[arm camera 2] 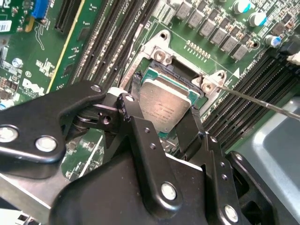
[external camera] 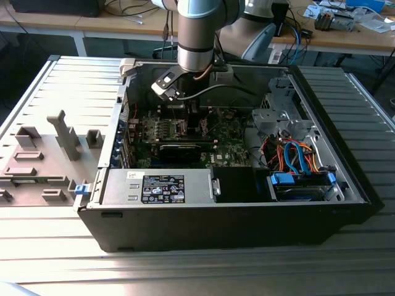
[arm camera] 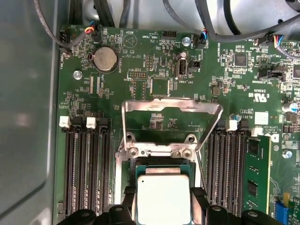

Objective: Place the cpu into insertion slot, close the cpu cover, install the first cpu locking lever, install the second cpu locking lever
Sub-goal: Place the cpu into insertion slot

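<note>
The cpu [arm camera: 163,202] sits in, or just above, the insertion slot [arm camera: 159,164] at the far side of the case [external camera: 247,222], with two opposite edges pinched by your narrowed end effector [arm camera: 163,193]; beyond it the cpu cover [arm camera: 171,105] stands raised, so you may judge that closing it and both levers [arm camera 2: 262,102] are left to do.

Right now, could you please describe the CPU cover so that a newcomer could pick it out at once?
Inside the open black computer case, find the green circuit board and its silver-grey square chip, flanked by long black memory slots. Next to it stands the thin silvery metal frame, flipped open; unlike its neighbours, the board shows through its square opening.
</note>
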Controlling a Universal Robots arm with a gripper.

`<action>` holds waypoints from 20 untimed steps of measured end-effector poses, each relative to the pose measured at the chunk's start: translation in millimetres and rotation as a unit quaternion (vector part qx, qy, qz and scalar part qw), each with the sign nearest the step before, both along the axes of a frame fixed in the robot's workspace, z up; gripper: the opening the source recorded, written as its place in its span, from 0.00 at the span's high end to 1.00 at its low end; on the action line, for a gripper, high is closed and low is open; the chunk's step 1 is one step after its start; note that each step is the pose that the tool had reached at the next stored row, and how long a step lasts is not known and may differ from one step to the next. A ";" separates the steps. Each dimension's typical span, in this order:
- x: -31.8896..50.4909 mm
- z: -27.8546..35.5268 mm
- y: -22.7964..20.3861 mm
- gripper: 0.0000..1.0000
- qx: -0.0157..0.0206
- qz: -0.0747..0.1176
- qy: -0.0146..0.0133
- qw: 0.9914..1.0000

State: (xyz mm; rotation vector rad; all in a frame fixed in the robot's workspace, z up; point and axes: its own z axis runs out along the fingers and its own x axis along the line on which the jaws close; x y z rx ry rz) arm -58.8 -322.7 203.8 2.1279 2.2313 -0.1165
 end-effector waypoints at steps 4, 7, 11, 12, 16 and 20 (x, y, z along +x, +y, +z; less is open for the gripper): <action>-0.1 -2.2 0.0 0.46 0.000 -0.003 0.000 1.000; -0.2 -3.4 0.5 0.46 0.000 -0.005 0.000 1.000; -0.2 -4.4 3.6 0.46 0.000 -0.006 0.000 1.000; -0.2 -4.7 4.2 0.46 0.000 -0.006 0.000 1.000; -0.1 -6.1 4.3 0.46 0.000 -0.009 0.000 1.000; -0.2 -6.8 4.2 0.46 -0.001 -0.011 0.000 1.000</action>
